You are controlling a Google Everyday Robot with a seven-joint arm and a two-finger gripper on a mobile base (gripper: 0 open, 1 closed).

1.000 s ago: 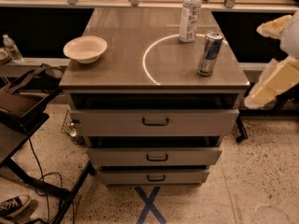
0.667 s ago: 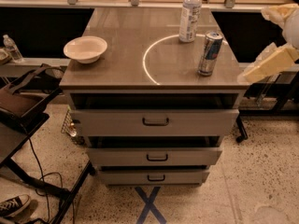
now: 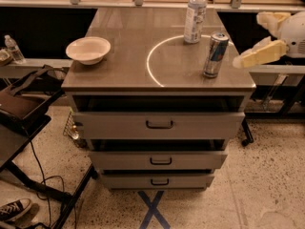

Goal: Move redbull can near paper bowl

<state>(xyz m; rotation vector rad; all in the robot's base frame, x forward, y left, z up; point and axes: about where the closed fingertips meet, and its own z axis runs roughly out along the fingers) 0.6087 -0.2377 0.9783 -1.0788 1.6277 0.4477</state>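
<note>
Gripper (image 3: 261,54) at far right of view, just off the right edge of the table (image 3: 125,56) and well above its top. Pale cream-yellow, matte, one long tapered wedge with a blunt rounded tip; a second, shorter and blockier piece of the same cream-yellow sits above it. Both joined to a smooth rounded white housing, bulbous in outline and cut off by the right border; darker shading along the underside of the wedge and where cream meets white.
</note>
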